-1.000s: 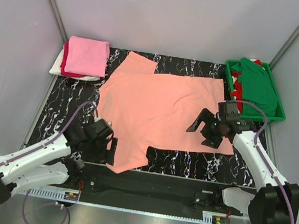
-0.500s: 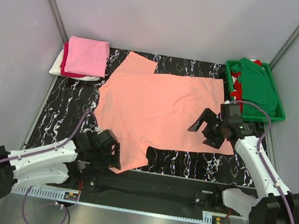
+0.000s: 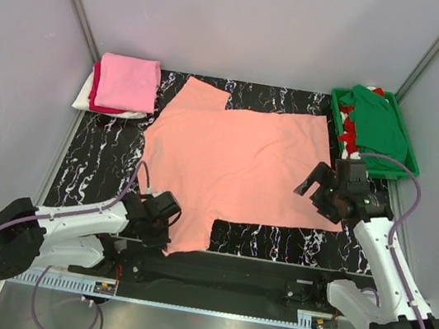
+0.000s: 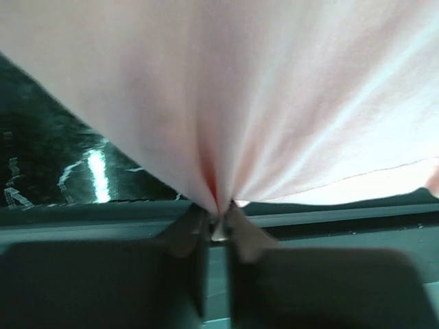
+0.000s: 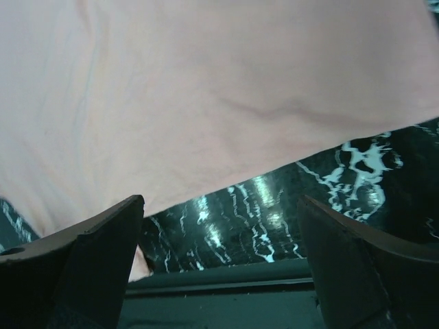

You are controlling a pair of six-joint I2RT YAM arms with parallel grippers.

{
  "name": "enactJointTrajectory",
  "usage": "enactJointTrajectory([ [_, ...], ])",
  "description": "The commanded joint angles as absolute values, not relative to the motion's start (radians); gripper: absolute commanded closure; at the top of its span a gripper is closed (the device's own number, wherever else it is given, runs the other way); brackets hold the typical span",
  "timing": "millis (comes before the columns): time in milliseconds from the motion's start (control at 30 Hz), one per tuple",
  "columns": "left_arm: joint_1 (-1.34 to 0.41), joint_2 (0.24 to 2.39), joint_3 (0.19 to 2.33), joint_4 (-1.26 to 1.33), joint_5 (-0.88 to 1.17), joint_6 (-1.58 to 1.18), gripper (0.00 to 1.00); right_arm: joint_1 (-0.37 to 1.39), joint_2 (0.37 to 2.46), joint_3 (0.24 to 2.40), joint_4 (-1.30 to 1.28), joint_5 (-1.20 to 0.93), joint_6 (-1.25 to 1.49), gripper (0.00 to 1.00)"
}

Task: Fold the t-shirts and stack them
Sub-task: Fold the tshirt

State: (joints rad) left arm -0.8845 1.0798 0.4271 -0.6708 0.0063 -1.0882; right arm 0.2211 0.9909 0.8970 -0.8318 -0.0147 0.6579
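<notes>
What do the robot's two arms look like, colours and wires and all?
Both match: the left arm and right arm have white shells between chunky black joints. Each ends in a black two-finger gripper, the left gripper and right gripper, with dark wedge-shaped fingers. A thin purplish cable loops along each arm. I see no readable markings.

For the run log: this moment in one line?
left gripper shut on salmon shirt, near sleeve | right gripper open over its near right corner | shirt spread flat, unfolded | folded stack far left

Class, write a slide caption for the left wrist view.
Left gripper pinching the salmon t-shirt, cloth fanning out above the dark table.
</notes>
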Motion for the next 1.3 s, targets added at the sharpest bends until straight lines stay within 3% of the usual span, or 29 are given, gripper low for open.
enactJointTrajectory([
  [0,-0.871,1.004,0.546,-0.670,-0.219,-1.051,0.95,0.137,0.924,0.859,-0.877,0.101,0.698,0.00],
  [167,-0.819,0.963,0.675,-0.802,-0.258,-0.973,0.93,-0.075,0.923,0.842,-0.873,0.055,0.748,0.01],
  [433,-0.591,0.920,0.650,-0.758,-0.134,-0.847,0.91,-0.152,1.074,0.611,-0.672,-0.015,0.876,0.06],
  [833,-0.520,0.951,0.632,-0.709,-0.037,-0.773,0.90,-0.213,1.242,0.545,-0.496,0.083,0.904,0.23],
  [1033,-0.502,0.957,0.634,-0.704,-0.025,-0.762,0.90,-0.238,1.305,0.569,-0.472,0.064,0.908,0.49],
  [1167,-0.499,0.966,0.640,-0.703,-0.015,-0.761,0.90,-0.239,1.293,0.561,-0.480,0.068,0.899,0.75],
  [1200,-0.497,0.965,0.644,-0.707,-0.014,-0.761,0.90,-0.238,1.273,0.555,-0.480,0.060,0.899,0.88],
  [1267,-0.497,0.957,0.652,-0.724,-0.012,-0.759,0.90,-0.238,1.240,0.543,-0.488,0.051,0.891,1.00],
])
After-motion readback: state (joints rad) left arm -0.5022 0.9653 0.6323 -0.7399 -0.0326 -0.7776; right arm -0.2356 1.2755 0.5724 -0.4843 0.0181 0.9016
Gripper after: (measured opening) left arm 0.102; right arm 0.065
